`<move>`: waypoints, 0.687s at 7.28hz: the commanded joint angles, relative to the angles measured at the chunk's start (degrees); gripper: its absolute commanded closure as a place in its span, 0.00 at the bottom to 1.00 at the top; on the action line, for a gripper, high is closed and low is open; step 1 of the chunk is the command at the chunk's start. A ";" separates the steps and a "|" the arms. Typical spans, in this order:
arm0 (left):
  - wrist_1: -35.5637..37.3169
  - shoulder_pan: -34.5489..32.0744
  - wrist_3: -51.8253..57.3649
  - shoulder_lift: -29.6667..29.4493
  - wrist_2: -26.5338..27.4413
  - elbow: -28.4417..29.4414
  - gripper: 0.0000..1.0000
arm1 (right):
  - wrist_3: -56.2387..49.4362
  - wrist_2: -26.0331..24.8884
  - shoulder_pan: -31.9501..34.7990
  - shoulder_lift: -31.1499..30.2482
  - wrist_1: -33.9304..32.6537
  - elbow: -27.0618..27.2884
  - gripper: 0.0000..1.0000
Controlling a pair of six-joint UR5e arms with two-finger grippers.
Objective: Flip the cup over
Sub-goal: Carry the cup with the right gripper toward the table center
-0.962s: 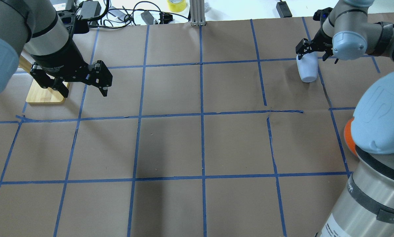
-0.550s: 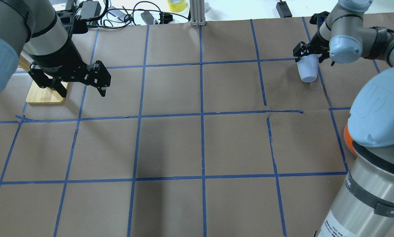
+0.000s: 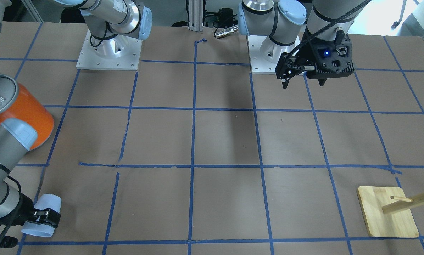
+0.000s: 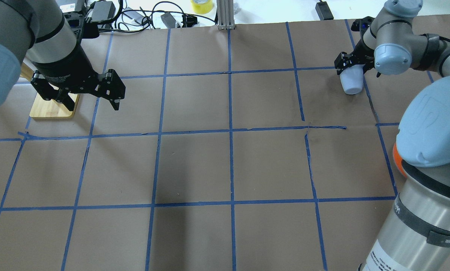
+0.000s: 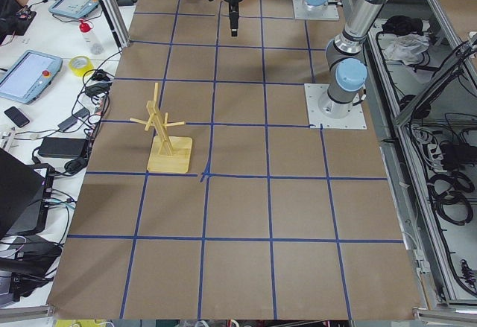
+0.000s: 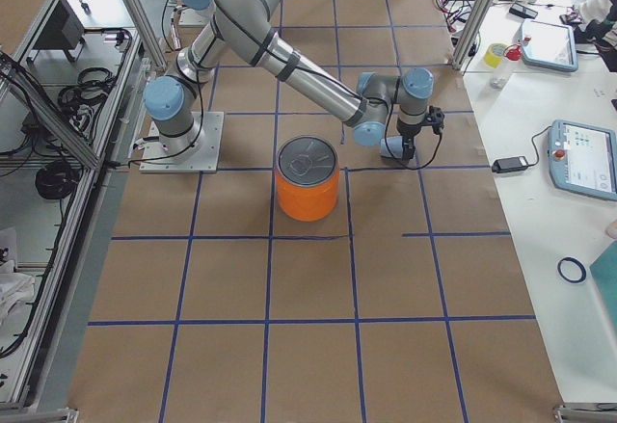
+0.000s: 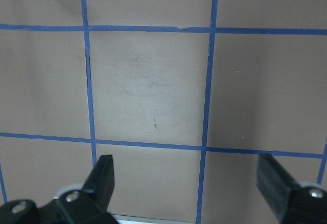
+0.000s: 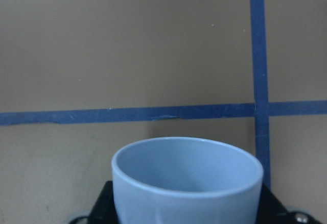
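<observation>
The pale blue-white cup (image 4: 352, 82) stands between my right gripper's fingers on the far right of the table. The right gripper is closing on its sides. In the front-facing view the cup (image 3: 43, 212) is at the lower left, between the right gripper's fingers. The right wrist view shows the cup's open mouth (image 8: 186, 175) between the black fingers. It also shows in the exterior right view (image 6: 393, 146). My left gripper (image 4: 86, 98) is open and empty above the far left of the table, with its fingers wide apart in the left wrist view (image 7: 189, 183).
A large orange can with a silver lid (image 3: 20, 106) (image 6: 308, 192) stands on the robot's right side, nearer the base than the cup. A wooden peg stand (image 3: 387, 212) sits at the far left, partly under the left gripper (image 4: 52, 110). Cables and yellow tape (image 4: 201, 5) lie beyond the table's far edge.
My right wrist has come down slightly over the cup, which now looks shorter from above. The left gripper has shifted very slightly.
</observation>
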 commanded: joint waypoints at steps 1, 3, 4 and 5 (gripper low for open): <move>-0.08 0.00 0.09 0.00 0.26 -0.24 0.00 | -1.73 -0.45 0.37 -1.47 2.72 0.04 0.98; 0.00 0.00 0.09 0.00 1.93 -0.24 0.00 | -4.55 -0.54 5.18 -3.67 2.21 -0.74 1.00; 0.00 0.00 0.09 -0.09 1.93 -0.24 0.00 | -6.04 -0.11 9.39 -4.89 1.85 -0.92 1.00; 0.00 0.00 0.09 0.00 1.93 -0.24 0.00 | -6.14 -0.62 14.39 -5.43 2.02 -0.93 1.00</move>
